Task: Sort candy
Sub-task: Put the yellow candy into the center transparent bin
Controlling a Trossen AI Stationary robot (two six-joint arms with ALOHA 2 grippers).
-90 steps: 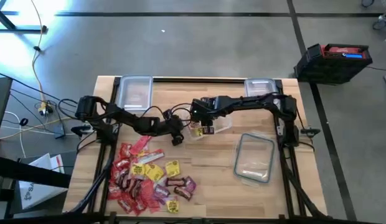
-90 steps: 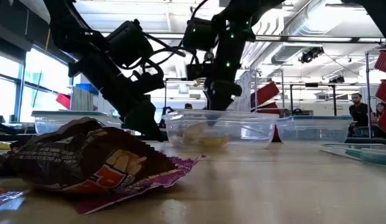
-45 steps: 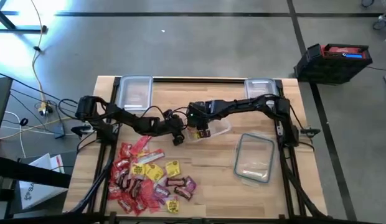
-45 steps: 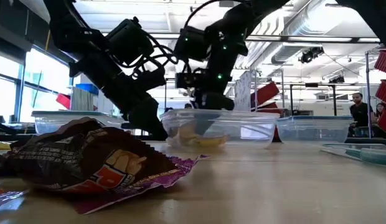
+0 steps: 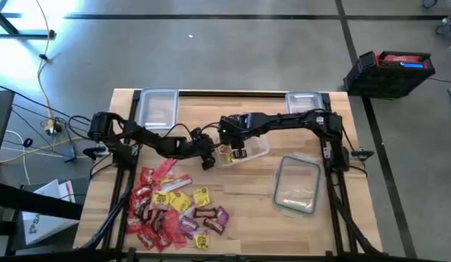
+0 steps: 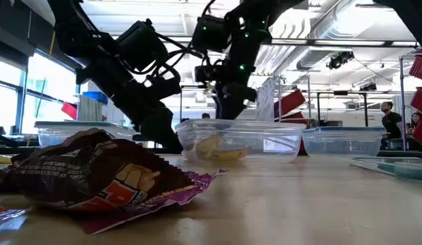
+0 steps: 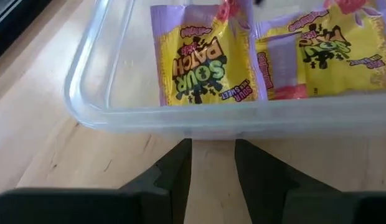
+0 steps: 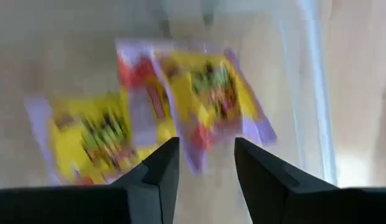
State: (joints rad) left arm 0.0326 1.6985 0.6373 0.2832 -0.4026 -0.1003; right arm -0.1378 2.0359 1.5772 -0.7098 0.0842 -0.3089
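Right gripper [image 8: 205,180], open and empty above the yellow candy [image 8: 205,93], could clip the container [image 5: 247,149] rim at 3 o'clock.

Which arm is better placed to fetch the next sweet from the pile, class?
Probably the left. The left gripper sits empty beside the candy pile, while the right gripper hangs over the clear container, farther away.

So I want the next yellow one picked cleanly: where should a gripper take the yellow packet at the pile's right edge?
Probably from straight above, on the yellow packet's right edge: it lies flat, with bare table on that side and the pile crowding its left.
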